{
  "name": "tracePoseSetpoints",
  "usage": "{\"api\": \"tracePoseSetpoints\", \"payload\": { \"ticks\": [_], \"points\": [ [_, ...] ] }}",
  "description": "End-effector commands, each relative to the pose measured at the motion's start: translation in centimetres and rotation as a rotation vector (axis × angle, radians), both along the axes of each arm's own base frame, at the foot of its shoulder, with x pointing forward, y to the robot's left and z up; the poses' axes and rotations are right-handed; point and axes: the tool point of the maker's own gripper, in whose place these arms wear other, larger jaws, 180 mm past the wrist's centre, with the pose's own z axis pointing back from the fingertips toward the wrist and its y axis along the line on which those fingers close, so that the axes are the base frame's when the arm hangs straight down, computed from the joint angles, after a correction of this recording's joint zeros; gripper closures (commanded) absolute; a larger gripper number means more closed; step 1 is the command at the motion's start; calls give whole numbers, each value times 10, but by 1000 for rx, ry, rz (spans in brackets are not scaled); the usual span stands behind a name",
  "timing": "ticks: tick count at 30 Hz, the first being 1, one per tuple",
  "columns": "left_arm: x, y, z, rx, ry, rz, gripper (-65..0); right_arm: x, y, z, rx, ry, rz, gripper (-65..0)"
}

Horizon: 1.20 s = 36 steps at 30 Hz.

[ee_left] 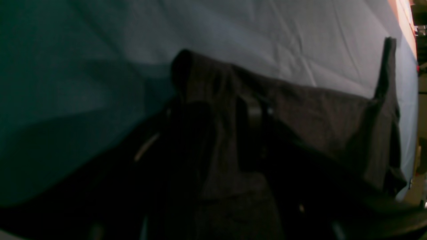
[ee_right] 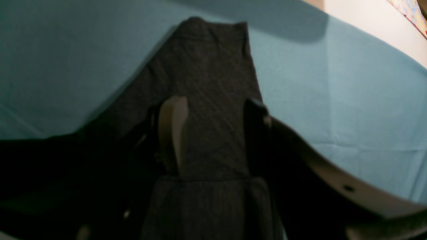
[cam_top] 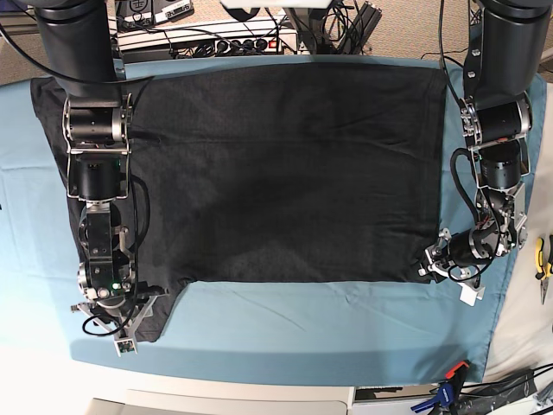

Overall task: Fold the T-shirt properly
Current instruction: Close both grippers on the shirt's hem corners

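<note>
T-shirt lies spread flat on the teal cloth, no fold made yet (everything left). My left gripper is closing at the hem corner, right gripper hovers over the sleeve.

The left wrist view is dark and soft, so its lower half is nearly black. In the left wrist view, the left gripper is a blurred shadow against the T-shirt; its jaw gap cannot be read. In the base view, the right arm covers the shirt's edge at nine o'clock. The left arm is cut off at one o'clock. Pliers at three o'clock run off the frame.
</note>
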Motion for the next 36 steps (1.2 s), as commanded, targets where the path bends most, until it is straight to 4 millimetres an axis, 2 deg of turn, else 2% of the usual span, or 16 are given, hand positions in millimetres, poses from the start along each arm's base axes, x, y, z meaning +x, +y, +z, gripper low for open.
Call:
{"api": "tracePoseSetpoints", "payload": {
  "ticks": [1,7,8,13,16,21,24,26,31,36],
  "points": [
    [10,6,14,15,-30,0,-203,15,-5,32,-12,-85,-3,-274],
    [11,11,16,22,-39,12,-15,15,-5,33,-13,-86,-3,-274],
    [12,12,16,23,-44,13,0,15,-6,33,-14,-88,-4,-274],
    [13,14,17,40,-58,8,0,15,-10,36,-27,-99,-4,-274],
    [13,14,17,43,-57,7,0,15,-21,41,-59,-112,-12,-274],
    [13,14,17,43,-57,7,0,6,-72,59,-49,-187,-191,-274],
    [13,14,17,43,-58,7,0,-5,-105,68,44,-234,-294,-274],
    [13,14,17,43,-57,7,0,-11,-120,70,140,-261,-332,-274],
    [13,14,17,43,-57,7,0,-22,-147,55,375,-319,-399,-275],
    [13,12,19,37,-70,-7,0,-29,-153,26,604,-355,-460,-275]
  ]
}}
